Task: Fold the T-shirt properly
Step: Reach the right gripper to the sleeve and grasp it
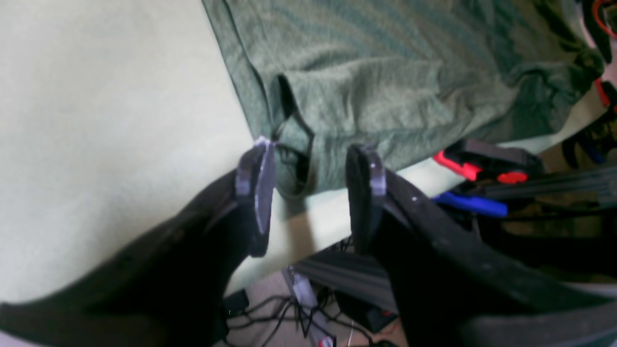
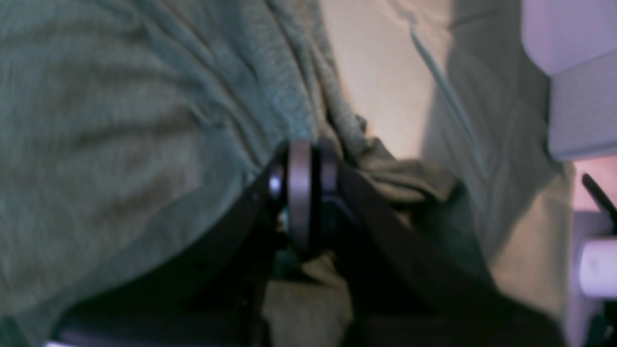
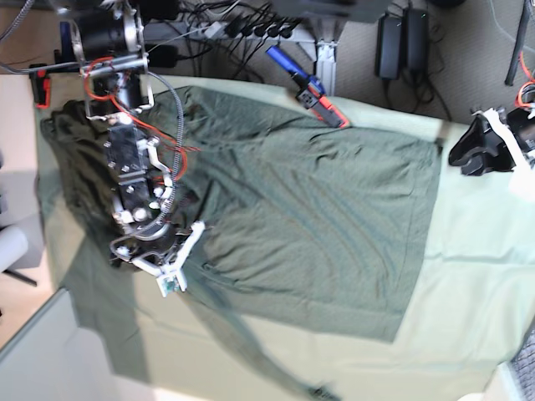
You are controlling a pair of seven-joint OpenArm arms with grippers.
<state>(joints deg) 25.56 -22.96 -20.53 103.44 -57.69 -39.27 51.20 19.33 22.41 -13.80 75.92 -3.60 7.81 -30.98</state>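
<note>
The olive-green T-shirt [image 3: 309,217] lies spread across the pale mint table cloth [image 3: 476,276], wrinkled and bunched on the left side. In the right wrist view my right gripper [image 2: 306,193] is shut, with a gathered fold of the T-shirt [image 2: 120,144] pinched between its fingertips. My right arm [image 3: 134,184] reaches down over that bunched side. In the left wrist view my left gripper [image 1: 311,183] stands open just above a hem corner of the T-shirt [image 1: 366,82], which lies between the two fingertips without being clamped. The base view shows the left gripper [image 3: 464,150] at the shirt's right corner.
A red-and-black clamp [image 1: 482,164] with a blue handle sits at the table edge beside my left gripper, and also shows in the base view as a clamp. Cables and power bricks [image 3: 393,42] lie on the floor beyond the table.
</note>
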